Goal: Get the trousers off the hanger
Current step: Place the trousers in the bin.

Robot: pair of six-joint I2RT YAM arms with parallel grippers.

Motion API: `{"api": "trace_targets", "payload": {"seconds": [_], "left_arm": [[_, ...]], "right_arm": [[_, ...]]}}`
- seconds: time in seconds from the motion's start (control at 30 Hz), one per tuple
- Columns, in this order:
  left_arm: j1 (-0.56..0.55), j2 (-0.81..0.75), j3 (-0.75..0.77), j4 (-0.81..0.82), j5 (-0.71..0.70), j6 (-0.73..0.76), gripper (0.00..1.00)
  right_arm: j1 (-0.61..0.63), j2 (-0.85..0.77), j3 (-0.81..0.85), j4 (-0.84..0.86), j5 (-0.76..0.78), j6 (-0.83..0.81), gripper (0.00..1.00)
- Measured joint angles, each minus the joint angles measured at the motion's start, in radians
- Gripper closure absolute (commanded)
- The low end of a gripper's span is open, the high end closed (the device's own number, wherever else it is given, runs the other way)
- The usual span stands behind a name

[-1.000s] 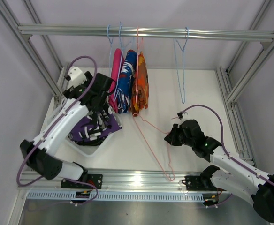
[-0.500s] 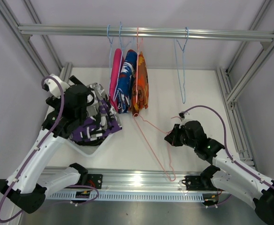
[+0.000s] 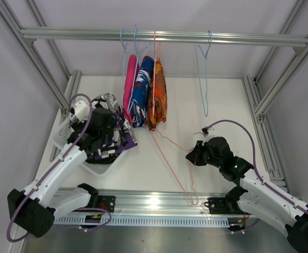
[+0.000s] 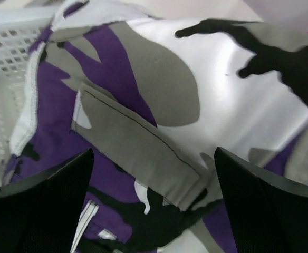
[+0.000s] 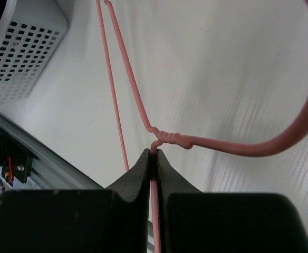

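Observation:
Three pairs of trousers hang from the rail: pink [image 3: 128,95], blue-white-red patterned [image 3: 141,92] and orange [image 3: 158,95]. The dark purple-white patterned trousers [image 3: 111,143] lie in the white basket [image 3: 93,167] at the left; they fill the left wrist view [image 4: 159,105]. My left gripper [image 3: 102,132] is open just above them, its fingertips [image 4: 43,205] wide apart and empty. My right gripper [image 3: 191,155] is shut on the bare pink wire hanger [image 3: 170,158], pinching the wire just below its twisted neck [image 5: 170,138]. The black speckled trousers are out of view.
An empty blue hanger [image 3: 204,79] hangs from the rail [image 3: 222,38] at the right. The pink hanger's long wires run down toward the front rail [image 3: 154,203]. The basket corner shows in the right wrist view [image 5: 22,52]. Frame posts stand at both sides.
My left arm has swung back and lowered its gripper down onto the purple-white trousers in the basket. The right gripper has stayed shut on the pink hanger, hardly moving.

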Motion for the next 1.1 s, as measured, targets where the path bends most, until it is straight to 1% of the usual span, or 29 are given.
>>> {"api": "trace_targets", "payload": {"seconds": [0.17,0.27,0.43,0.57,0.67,0.77,1.1], "left_arm": [[0.090,0.113,-0.061,0.082,0.116,-0.078,0.01],[0.127,0.189,-0.066,0.130,0.177,-0.117,0.01],[0.140,0.285,-0.043,0.190,0.215,-0.185,0.00],[0.142,0.317,-0.044,0.231,0.238,-0.225,0.01],[0.144,0.307,-0.072,0.260,0.251,-0.247,0.01],[0.144,0.271,-0.096,0.254,0.253,-0.262,0.01],[0.127,0.103,-0.129,0.079,0.296,-0.240,0.01]], "right_arm": [[-0.006,-0.008,0.000,-0.004,0.000,-0.003,1.00],[-0.014,-0.008,0.000,-0.007,-0.001,-0.006,1.00],[-0.029,-0.008,0.000,-0.008,-0.011,-0.013,1.00],[-0.034,-0.008,0.000,-0.008,-0.015,-0.014,1.00],[-0.034,-0.011,0.000,-0.009,-0.019,-0.014,1.00],[-0.035,-0.020,0.000,-0.015,-0.024,-0.014,1.00],[-0.035,-0.043,0.000,-0.027,-0.037,-0.011,1.00]]}}
